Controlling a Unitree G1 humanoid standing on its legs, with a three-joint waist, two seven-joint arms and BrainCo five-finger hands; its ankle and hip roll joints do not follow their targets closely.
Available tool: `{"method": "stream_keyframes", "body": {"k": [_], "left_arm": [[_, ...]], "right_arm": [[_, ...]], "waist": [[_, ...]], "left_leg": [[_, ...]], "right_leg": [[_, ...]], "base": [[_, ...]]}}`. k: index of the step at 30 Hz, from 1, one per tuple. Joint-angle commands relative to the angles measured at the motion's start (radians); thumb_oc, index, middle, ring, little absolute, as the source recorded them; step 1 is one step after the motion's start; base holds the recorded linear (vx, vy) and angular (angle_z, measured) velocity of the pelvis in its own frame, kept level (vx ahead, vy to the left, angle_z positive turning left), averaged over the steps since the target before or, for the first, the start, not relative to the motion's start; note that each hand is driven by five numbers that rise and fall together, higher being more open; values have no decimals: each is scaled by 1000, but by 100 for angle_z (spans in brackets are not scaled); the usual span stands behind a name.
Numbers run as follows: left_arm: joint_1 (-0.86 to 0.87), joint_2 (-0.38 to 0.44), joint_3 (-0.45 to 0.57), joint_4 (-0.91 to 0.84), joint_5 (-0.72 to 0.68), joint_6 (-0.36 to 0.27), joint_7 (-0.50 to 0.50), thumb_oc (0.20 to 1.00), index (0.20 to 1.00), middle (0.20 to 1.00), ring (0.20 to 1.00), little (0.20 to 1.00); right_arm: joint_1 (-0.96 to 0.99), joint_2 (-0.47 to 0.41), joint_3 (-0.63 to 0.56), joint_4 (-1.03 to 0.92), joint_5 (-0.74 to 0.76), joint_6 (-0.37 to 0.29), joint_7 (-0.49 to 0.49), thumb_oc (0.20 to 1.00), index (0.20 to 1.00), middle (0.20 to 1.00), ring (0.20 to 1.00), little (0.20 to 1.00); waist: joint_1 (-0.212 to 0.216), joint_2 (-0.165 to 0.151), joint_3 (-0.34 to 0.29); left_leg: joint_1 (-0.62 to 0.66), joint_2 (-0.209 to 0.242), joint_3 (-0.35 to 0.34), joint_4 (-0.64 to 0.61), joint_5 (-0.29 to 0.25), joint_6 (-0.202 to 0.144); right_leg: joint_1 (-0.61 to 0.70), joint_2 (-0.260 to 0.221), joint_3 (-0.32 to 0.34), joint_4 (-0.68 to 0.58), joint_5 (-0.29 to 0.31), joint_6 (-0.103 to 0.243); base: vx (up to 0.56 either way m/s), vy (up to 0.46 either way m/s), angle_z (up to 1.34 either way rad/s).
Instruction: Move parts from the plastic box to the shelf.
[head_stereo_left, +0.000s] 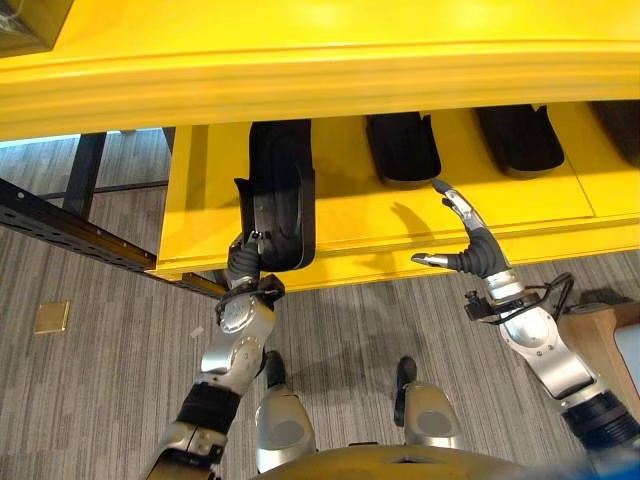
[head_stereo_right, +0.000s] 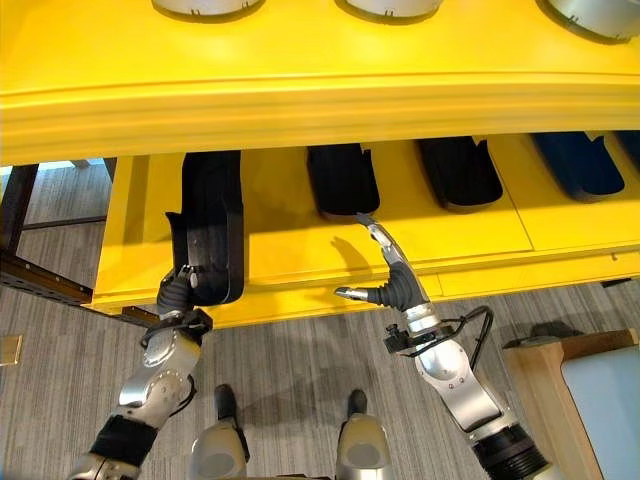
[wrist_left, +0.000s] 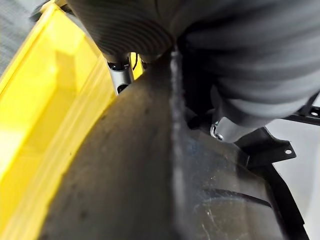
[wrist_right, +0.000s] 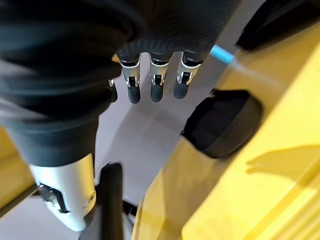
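On the yellow shelf (head_stereo_left: 520, 205), left hand (head_stereo_left: 243, 262) grips a black part (head_stereo_left: 282, 190); right hand (head_stereo_left: 470, 240) spread beside it

Yellow shelf (head_stereo_left: 400, 215); black parts (head_stereo_left: 282, 190); grey striped carpet (head_stereo_left: 100, 380).

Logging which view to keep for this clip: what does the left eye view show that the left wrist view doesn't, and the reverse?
Left eye view alone: the right hand, fingers straight, above the shelf edge, and more black parts lying in a row. Left wrist view alone: a close look at the held part's scuffed surface, with fingers past its edge. Both: the left hand at the long black part on the yellow shelf.
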Motion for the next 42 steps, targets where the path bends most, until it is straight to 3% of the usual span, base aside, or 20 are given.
{"method": "stream_keyframes", "body": {"k": [1,2,6,13,21,30,34,36,42], "left_arm": [[-77,-12,26,2,1,-81,59,200,200,200,200,200],[-116,-26,35,56,24,-115,89,200,200,200,200,200],[-163,-28,47,98,90,-134,129,200,200,200,200,200],[-343,25,77,223,132,-162,209,200,200,200,200,200],[-462,92,116,324,195,-188,256,200,200,200,200,200],[-592,251,122,449,302,-102,340,200,200,200,200,200],[-644,325,112,513,313,-58,332,200,200,200,200,200],[-695,397,102,594,280,-33,318,200,200,200,200,200],[-742,457,107,687,244,-19,313,200,200,200,200,200]], "right_arm": [[-27,-16,3,-111,29,-28,12,1000,1000,1000,1000,1000],[-48,-14,19,-103,35,-9,9,1000,1000,1000,1000,1000],[-63,-9,25,-90,34,-28,11,1000,1000,1000,1000,1000],[-136,-39,13,-145,105,3,86,1000,1000,1000,1000,1000],[-214,-53,-6,-174,92,38,59,1000,1000,1000,1000,1000],[-257,-97,-7,-184,115,71,89,1000,1000,1000,1000,1000],[-266,-116,-8,-191,125,82,95,1000,1000,1000,1000,1000],[-271,-134,-5,-202,130,91,108,1000,1000,1000,1000,1000],[-284,-145,2,-210,129,107,111,1000,1000,1000,1000,1000]], "waist": [[-8,-14,-17],[-15,-15,-7],[-27,-11,14],[-65,-6,86],[-86,-6,140],[-109,-10,159],[-119,-8,159],[-131,-3,159],[-139,-1,159]], "left_leg": [[-74,5,-50,91,-60,35],[-82,7,-51,98,-57,34],[-96,8,-49,101,-52,33],[-186,6,-50,156,-54,23],[-251,-3,-45,178,-54,24],[-290,-3,-27,205,-64,21],[-296,-1,-17,212,-67,19],[-296,-1,-6,213,-69,18],[-295,-1,3,218,-76,18]], "right_leg": [[-54,66,7,166,-119,-64],[-63,66,15,173,-118,-64],[-89,59,31,185,-115,-59],[-182,47,58,257,-134,-64],[-255,46,85,303,-149,-70],[-302,38,107,323,-152,-72],[-308,32,111,324,-151,-70],[-311,27,115,321,-150,-69],[-308,18,119,316,-151,-66]], "base": [[0,0,0],[0,0,0],[-75,63,-7],[-121,73,-7],[-101,57,-8],[-46,38,-5],[-14,40,-7],[-6,85,-4],[6,42,-2]]}}
